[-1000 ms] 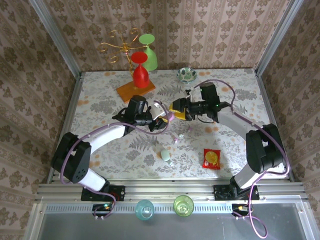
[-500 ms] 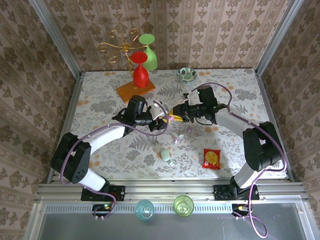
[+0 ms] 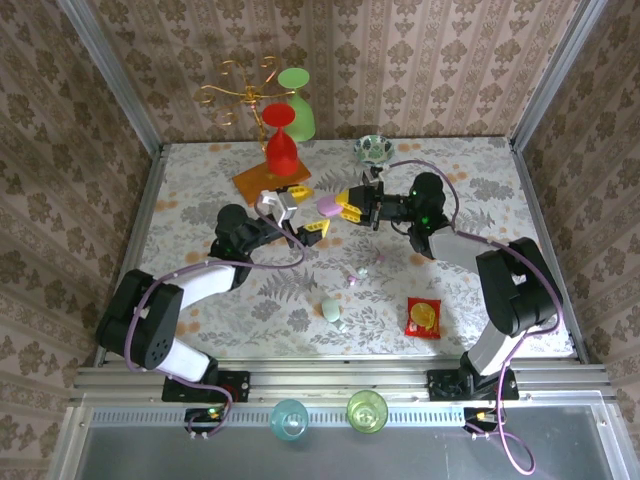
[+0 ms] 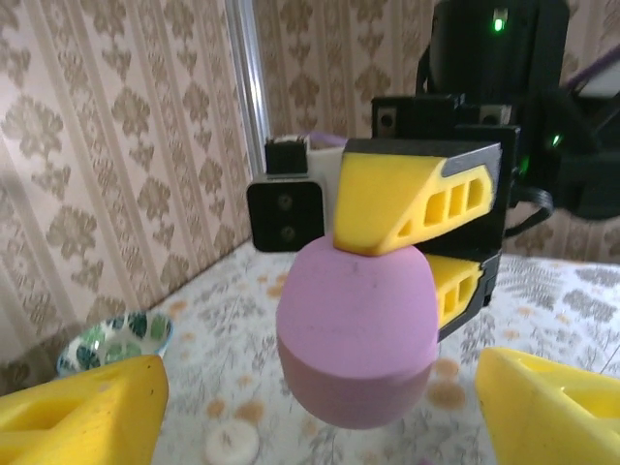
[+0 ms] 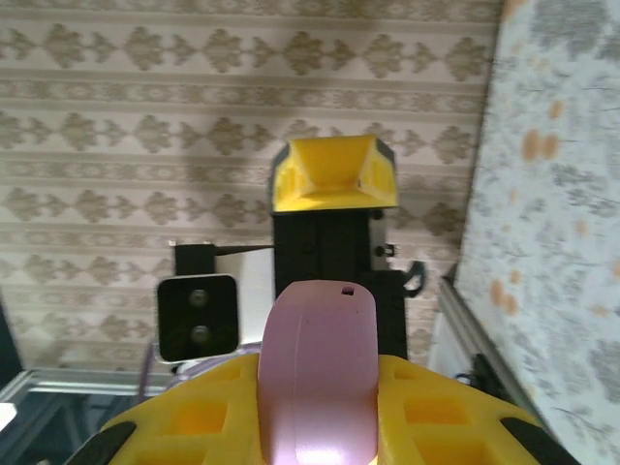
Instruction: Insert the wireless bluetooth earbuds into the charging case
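- The lilac pebble-shaped plastic charging case (image 3: 328, 207) is grasped by the right tool (image 3: 345, 205). It is pinched from above and below between that tool's yellow fingers (image 4: 417, 199).
- The case is held in the air over the middle of the floral-patterned counter (image 3: 200, 200), clear of its surface.
- In the left wrist view a seam is seen running across the case, and its lid is seen closed.
- The left tool (image 3: 308, 210) is released. Its two yellow fingers are spread wide just left of the case, and no contact with it is seen.
- In the right wrist view the case is seen clamped between the right tool's own fingers, with the left tool facing it from just beyond.
- The tiny pastel plastic wireless earbuds (image 3: 362, 271) are left lying on the counter, nearer than both tools and slightly right of centre. One pale bud and one lilac bud can be made out close together.
- A pale mint pebble-shaped case (image 3: 331, 311) is seen on the counter nearer than the earbuds, with a small white piece (image 3: 340, 324) just beside it on the right.
- A red snack packet (image 3: 423, 316) is laid flat to the right of the mint case, apart from it.
- A small patterned bowl (image 3: 373, 149) is placed at the far side of the counter, right of centre.
- A red stemmed glass (image 3: 281, 140) is set on a brown board (image 3: 250, 182) at the far left, with a green stemmed glass (image 3: 297, 100) behind it.
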